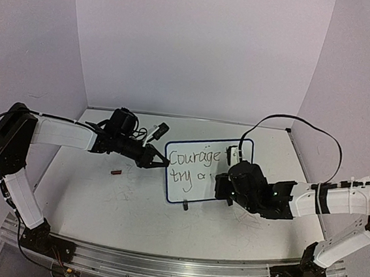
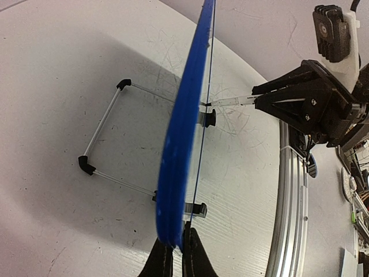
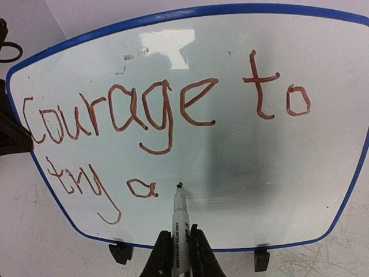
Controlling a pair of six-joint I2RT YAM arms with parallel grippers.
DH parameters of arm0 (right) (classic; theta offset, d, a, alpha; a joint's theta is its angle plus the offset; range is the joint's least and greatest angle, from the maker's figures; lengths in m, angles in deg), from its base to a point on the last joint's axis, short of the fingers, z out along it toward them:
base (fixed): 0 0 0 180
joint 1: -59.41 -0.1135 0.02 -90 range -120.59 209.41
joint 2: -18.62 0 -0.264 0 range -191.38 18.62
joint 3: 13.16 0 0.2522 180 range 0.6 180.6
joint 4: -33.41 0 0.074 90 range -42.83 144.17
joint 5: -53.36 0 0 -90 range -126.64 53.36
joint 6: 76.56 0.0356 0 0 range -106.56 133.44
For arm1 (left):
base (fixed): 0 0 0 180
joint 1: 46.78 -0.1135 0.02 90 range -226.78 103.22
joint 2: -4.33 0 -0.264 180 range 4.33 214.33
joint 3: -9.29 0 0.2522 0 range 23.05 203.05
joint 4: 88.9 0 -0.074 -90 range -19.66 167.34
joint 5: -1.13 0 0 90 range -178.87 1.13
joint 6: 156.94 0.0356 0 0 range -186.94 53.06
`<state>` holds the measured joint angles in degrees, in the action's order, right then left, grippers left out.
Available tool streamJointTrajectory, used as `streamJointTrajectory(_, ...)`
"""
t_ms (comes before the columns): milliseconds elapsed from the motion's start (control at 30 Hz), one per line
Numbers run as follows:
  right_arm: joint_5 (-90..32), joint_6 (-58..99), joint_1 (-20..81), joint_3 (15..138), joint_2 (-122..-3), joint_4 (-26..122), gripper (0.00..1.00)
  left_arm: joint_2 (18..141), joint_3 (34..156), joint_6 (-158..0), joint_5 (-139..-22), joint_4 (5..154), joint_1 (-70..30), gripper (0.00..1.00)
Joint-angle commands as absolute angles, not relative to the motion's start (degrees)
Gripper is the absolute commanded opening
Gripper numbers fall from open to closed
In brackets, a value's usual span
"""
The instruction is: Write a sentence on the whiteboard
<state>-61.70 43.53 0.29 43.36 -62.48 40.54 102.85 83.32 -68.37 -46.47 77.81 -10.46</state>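
The whiteboard (image 1: 202, 179), blue-framed on two black feet (image 3: 120, 252), stands upright mid-table. The sentence (image 3: 144, 112) reads "Courage to" on the top line and "try a" below, in red-brown strokes. My right gripper (image 3: 180, 245) is shut on a grey marker (image 3: 180, 222) whose tip touches the board just right of the "a". In the top view the right gripper (image 1: 223, 180) covers the board's right part. My left gripper (image 2: 177, 249) is shut on the board's blue frame (image 2: 183, 127), at its left edge in the top view (image 1: 164, 162).
A small red-brown cap (image 1: 116, 171) lies on the table left of the board. A wire stand (image 2: 104, 130) props the board from behind. A metal rail (image 2: 291, 196) runs along the table's near edge. Grey walls enclose the table.
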Motion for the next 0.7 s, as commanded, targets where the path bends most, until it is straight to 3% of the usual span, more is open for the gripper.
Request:
streamJointTrajectory(0,-61.7,42.4,0.6,45.5,-62.7,37.7,0.0,101.7,82.5,-65.4,-48.0,74.3,-10.0,0.0)
streamJointTrajectory(667,-59.4,44.6,0.5,44.1,-63.8,39.8,0.0,101.7,82.5,-65.4,-47.9,74.3,-10.0,0.0)
